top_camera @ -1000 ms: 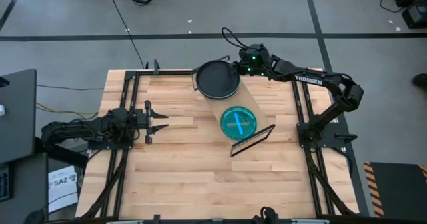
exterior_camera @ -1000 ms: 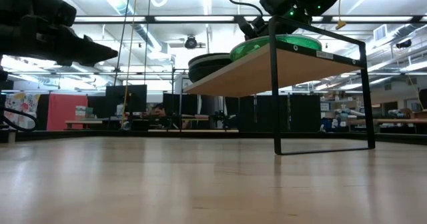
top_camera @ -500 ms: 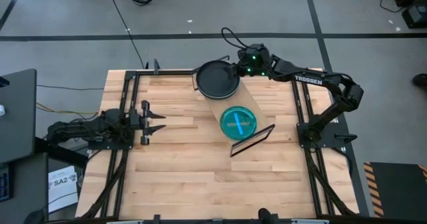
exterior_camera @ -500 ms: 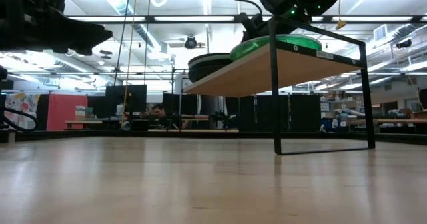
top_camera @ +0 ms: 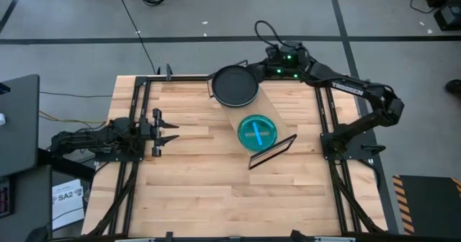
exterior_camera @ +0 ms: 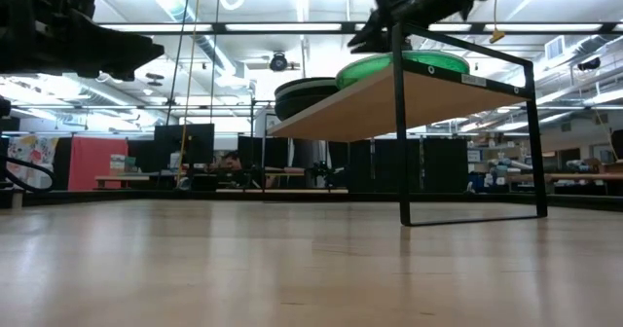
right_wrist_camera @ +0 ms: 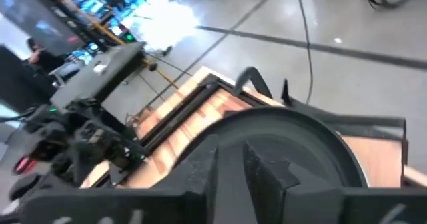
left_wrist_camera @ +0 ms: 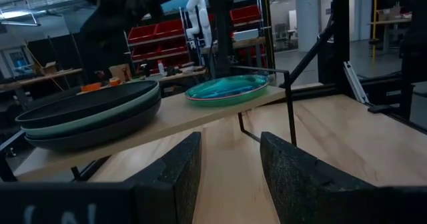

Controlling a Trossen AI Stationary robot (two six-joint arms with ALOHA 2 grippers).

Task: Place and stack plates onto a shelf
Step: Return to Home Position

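Altogether there are four plates, one shelf [top_camera: 243,111] and two hands. Three of the plates make a stack [top_camera: 234,86] at the far end of the shelf. The left wrist view shows a dark plate [left_wrist_camera: 87,101] on top, a pale green plate [left_wrist_camera: 100,119] in the middle and another dark plate [left_wrist_camera: 93,135] at the bottom. The fourth, a teal plate [top_camera: 257,132] with a lighter stripe across its centre, lies alone nearer the other end of the board, apart from the stack. The shelf stands slantwise on the wooden worktop [top_camera: 216,191]. The right hand [top_camera: 258,70] hovers just beside the far-right rim of the stack and higher than it. Its fingers [right_wrist_camera: 200,167] are slightly parted with nothing between them, and the top dark plate shows just beyond them. The left hand [top_camera: 173,131] is over the left side of the worktop, well apart from the shelf. It points towards the shelf with its fingers [left_wrist_camera: 175,177] spread and empty.
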